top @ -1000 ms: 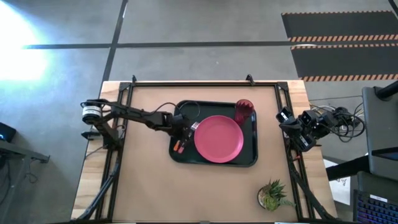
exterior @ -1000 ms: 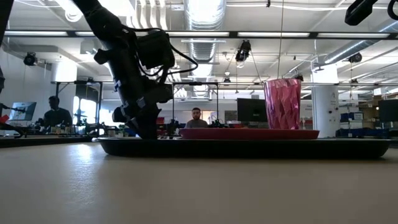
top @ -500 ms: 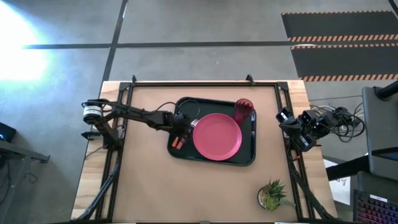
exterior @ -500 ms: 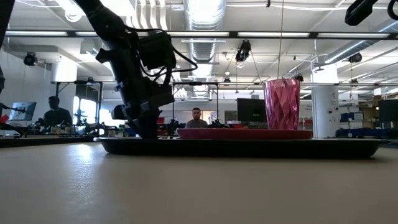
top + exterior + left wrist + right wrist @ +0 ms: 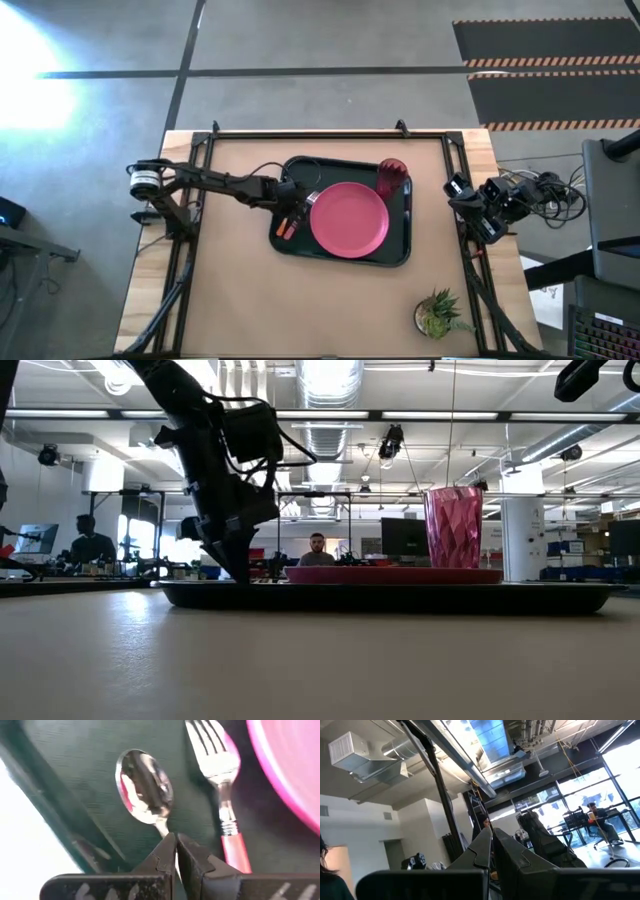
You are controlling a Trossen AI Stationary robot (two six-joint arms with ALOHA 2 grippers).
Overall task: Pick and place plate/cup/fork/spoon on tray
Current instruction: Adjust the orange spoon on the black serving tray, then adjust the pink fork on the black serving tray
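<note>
Workshop floor, grey with tape lines, surrounds a brown counter (image 5: 240,290); people sit far back in the low view.

Tray (image 5: 400,255) sits at counter centre, slightly toward 12 o'clock. Plate (image 5: 347,221) lies flat inside it, filling the middle-right. Cup (image 5: 392,178) stands upright at the tray's 1 o'clock corner, just beside the plate rim. Potted plant (image 5: 437,314) sits at 5 o'clock on the counter, well apart, not part of the job.

Left pincer (image 5: 293,203) hangs over the tray's 9 o'clock strip, just beside the plate. Left wrist view: its tips are pressed together, nothing pinched. Spoon (image 5: 145,787) and fork (image 5: 220,775) lie side by side on the tray floor right under it, roughly parallel, fork nearer the plate. Spoon stem runs right up to the pincer tips; bowl points away from the arm.

Right pincer (image 5: 459,195) is parked at 3 o'clock off the tray edge, pressed together, holding nothing.

Judgement: all four items look placed on the tray. If cutlery needs a nudge, left arm is far nearer; the long axes run from about 1 to 7 o'clock in the high view, across the pincer's reach. Otherwise next move is left arm retreat straight up, clear of the spoon stem.
</note>
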